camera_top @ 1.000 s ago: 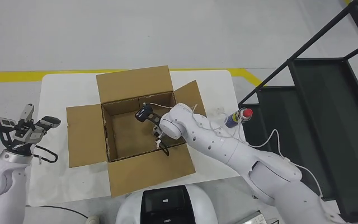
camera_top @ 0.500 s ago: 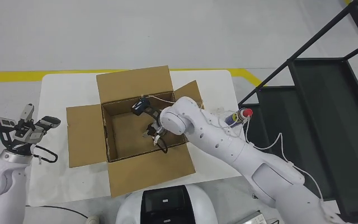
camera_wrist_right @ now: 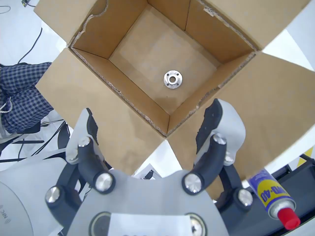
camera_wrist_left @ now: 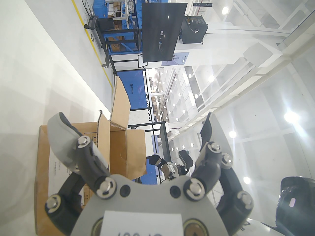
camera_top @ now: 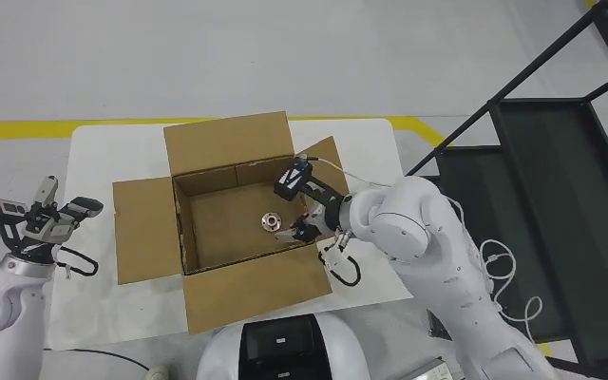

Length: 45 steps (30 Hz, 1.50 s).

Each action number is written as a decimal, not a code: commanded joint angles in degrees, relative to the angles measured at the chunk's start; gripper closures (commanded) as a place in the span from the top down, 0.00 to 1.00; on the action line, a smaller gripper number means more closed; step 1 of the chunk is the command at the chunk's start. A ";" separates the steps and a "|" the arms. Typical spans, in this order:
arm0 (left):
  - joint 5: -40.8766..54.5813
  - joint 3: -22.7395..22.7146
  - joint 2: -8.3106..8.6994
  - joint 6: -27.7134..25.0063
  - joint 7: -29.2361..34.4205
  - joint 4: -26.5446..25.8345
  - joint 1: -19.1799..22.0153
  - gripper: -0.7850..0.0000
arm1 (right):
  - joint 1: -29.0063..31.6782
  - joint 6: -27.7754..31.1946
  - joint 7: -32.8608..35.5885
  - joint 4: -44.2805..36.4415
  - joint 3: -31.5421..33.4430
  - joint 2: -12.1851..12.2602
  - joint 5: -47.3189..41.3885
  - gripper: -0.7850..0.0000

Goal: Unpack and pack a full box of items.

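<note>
one box [camera_top: 228, 142], one likely flange [camera_top: 271, 221] inside, one can [camera_wrist_right: 273, 192]; left gripper [camera_wrist_left: 134, 124], right gripper [camera_wrist_right: 151, 110] apart.

Right hand [camera_wrist_right: 151, 110] and left hand [camera_wrist_left: 133, 124], well apart, both empty, jaws spread.

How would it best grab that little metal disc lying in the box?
Probably by its outer rim, from straight above: the metal disc lies flat on the floor of the box, whose walls block any sideways approach.

Bright, even overhead light; ceiling lamps [camera_wrist_left: 291, 117] flare, soft shadow inside the box [camera_top: 218, 228].
</note>
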<state>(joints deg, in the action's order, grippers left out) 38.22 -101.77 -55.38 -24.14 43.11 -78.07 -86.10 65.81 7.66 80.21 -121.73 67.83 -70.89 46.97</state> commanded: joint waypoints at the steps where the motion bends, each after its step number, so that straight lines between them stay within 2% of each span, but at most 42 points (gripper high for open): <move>1: 0.00 0.00 0.00 0.00 0.00 0.00 0.00 1.00 | 3.57 0.41 0.22 -3.20 4.94 0.73 -0.07 1.00; 5: 0.00 0.00 0.00 0.00 0.00 0.00 0.00 1.00 | 10.16 2.14 -0.29 -6.84 12.48 1.90 0.85 1.00; 10: 0.00 0.00 0.00 0.00 0.00 0.00 0.00 1.00 | 17.44 5.53 -2.26 -10.03 21.21 2.93 -2.07 1.00; 15: 0.00 0.00 0.00 0.00 0.00 0.00 0.00 1.00 | 23.72 7.03 -3.24 -10.26 28.87 3.68 -4.48 1.00; 19: 0.00 0.00 0.00 0.00 0.00 0.00 0.00 1.00 | 28.28 9.02 -1.63 -9.73 32.54 4.23 -6.59 1.00; 24: 0.00 0.00 0.00 0.00 0.00 0.00 0.00 1.00 | 32.72 9.92 -0.57 -7.27 34.14 4.77 -6.34 1.00; 28: 0.00 0.00 0.00 0.00 0.00 0.00 0.00 1.00 | 35.28 8.47 -3.11 -4.50 34.89 5.00 -3.33 1.00; 33: 0.00 0.00 0.00 0.00 0.00 0.00 0.00 1.00 | 37.08 7.00 -5.69 -0.97 32.95 5.35 7.48 1.00; 39: 0.00 0.00 0.00 0.00 0.00 0.00 0.00 1.00 | 37.15 4.39 -12.51 4.65 30.04 5.30 11.85 1.00; 45: 0.00 0.00 0.00 0.00 0.00 0.00 0.00 1.00 | 36.73 1.79 -19.98 10.32 29.16 5.11 11.08 1.00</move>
<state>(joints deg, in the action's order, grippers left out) 38.22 -101.77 -55.38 -24.14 43.11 -78.07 -86.10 102.65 9.88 61.37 -112.37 97.11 -65.75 58.30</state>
